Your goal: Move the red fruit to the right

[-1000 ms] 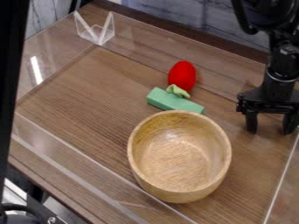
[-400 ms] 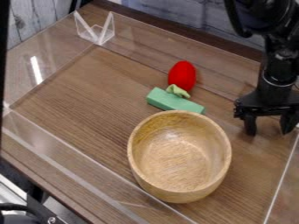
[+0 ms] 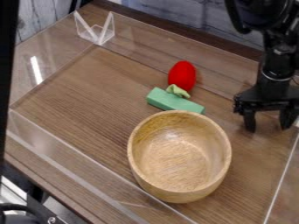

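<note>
Camera view, looking down and across a wood-grain table (image 3: 82,105) edged by clear plastic walls. The pincer (image 3: 267,122) hangs at the right side of the scene, pointing straight down from a black arm (image 3: 275,52) that enters from the top right corner; its dark fingers (image 3: 249,116) are spread wide apart with only bare table showing between them — nothing is held, and the tips sit just above or at the wood surface, which of the two cannot be told. The red fruit (image 3: 183,73) lies well to the left of the pincer and a little farther back, apart from it, its glossy red body tilted with the pale green leafy cap at its lower end. That cap touches or just overlaps the near edge of a flat green block (image 3: 176,101), which lies left of the pincer and slightly nearer than the fruit, set on a diagonal. A round wooden bowl (image 3: 138,140) stands left of and in front of the pincer, upright — its far rim is just beside the green block, and its hollow shows only wood. Far to the left and behind, at the back wall, a small clear plastic bracket (image 3: 96,29) stands on the table.
</note>
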`<state>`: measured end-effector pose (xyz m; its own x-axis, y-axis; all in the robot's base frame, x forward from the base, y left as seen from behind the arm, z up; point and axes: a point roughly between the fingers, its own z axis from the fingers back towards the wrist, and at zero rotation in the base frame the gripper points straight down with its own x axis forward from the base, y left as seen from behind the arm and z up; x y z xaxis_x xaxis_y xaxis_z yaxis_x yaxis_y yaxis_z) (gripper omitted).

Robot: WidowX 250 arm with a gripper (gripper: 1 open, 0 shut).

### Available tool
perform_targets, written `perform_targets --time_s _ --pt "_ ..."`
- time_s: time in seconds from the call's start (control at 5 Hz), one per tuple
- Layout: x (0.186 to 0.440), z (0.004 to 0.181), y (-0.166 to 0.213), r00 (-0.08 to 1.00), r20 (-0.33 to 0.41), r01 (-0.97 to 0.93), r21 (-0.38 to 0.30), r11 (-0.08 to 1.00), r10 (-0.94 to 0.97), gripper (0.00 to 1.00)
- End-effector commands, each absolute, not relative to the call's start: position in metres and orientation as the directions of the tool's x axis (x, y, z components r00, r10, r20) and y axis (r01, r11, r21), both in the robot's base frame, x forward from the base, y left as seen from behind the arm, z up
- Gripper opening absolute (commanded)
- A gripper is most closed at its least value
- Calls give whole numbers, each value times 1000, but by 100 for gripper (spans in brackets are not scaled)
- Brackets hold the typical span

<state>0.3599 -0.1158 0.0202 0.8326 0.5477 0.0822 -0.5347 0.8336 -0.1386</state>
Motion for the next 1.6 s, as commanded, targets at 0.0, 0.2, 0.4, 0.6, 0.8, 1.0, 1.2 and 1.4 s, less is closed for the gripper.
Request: perform_targets --time_s 0.0,0.2,0.4,0.6,0.8,1.0,1.2,1.4 --pt "369 22 -100 827 95 -539 -145 830 554 100" --pt "370 22 -105 812 96 -562 -137 815 576 100" --pt "371 22 -110 794 98 -587 -131 799 600 100" --pt "365 47 -108 750 96 -638 -159 753 655 100" --pt "363 72 -98 781 86 -597 -192 779 619 100" --pt "365 102 -80 807 83 -555 -236 798 585 100" --pt "371 123 -67 801 89 -554 -267 789 592 100" --pt "370 133 -65 799 101 -549 -279 788 593 100"
